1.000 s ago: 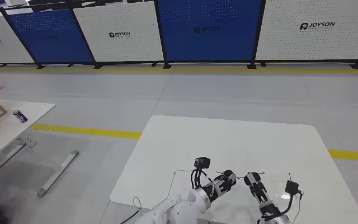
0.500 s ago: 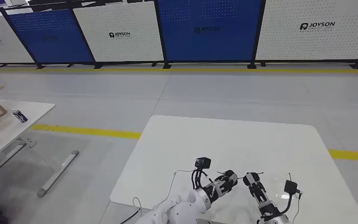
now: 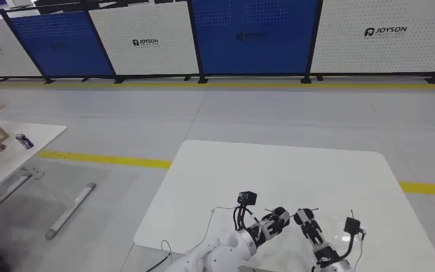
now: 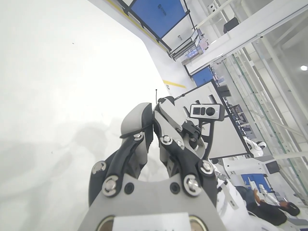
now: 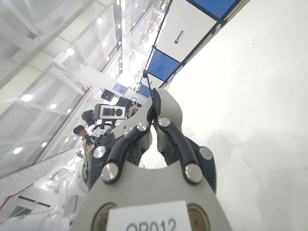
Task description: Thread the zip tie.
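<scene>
Left claw point(image 4: 152, 114) pinching a thin black zip tie point(image 4: 131, 133), right claw point(image 5: 154, 99) clamping it below its small square head point(image 5: 145, 73), smooth white tabletop point(image 3: 272, 170) beneath.

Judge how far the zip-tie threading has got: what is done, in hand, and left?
Done: the zip tie is held above the table, the left gripper shut on its strap, the right gripper shut just below the head. In hand: the two grippers sit close together. Left: nothing seems to pass through the head, so the threading itself is not yet done.
</scene>
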{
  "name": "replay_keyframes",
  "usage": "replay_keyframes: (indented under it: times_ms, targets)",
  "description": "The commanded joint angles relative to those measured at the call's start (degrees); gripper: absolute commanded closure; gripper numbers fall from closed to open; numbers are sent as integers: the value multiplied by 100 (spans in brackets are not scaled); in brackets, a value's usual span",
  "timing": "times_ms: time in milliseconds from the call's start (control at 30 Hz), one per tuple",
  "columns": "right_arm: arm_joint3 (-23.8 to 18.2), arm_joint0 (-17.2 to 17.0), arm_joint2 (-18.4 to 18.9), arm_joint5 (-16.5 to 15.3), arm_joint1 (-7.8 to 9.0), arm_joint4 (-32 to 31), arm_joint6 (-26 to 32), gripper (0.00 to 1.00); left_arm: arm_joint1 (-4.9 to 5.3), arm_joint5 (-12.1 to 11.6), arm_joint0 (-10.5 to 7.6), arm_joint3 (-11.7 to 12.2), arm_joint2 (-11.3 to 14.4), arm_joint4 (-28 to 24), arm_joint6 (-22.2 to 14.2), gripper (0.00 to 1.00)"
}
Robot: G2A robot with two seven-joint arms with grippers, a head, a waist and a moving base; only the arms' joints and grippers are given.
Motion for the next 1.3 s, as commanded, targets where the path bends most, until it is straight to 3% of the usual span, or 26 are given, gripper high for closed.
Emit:
replay_keyframes:
  times_ms: [0,333,367,433,567,733,967,1167,1267]
  targets:
    - [1,-3,15,0,10,6,8,100,-4,-18,4,-8,-5,-17,24,100]
    - [181,80,10,0,27,125,143,100,-5,-6,44,-21,-60,-30,43,100]
    - [184,84,11,0,28,140,160,89,-6,-2,44,-21,-60,-29,41,100]
    - [187,90,16,0,30,149,190,82,-9,13,43,-22,-59,-21,39,100]
    - [171,89,21,0,32,157,207,80,-17,46,31,-20,-57,-18,39,100]
    - [127,57,44,0,38,166,189,69,-30,110,4,12,-54,-29,39,100]
    - [99,10,79,0,50,154,150,83,-51,147,-27,65,-48,-50,50,100]
    - [87,-4,78,0,58,150,146,81,-62,179,-24,82,-56,-58,84,100]
    - [79,-9,76,0,62,149,143,87,-66,188,-20,81,-59,-56,95,100]
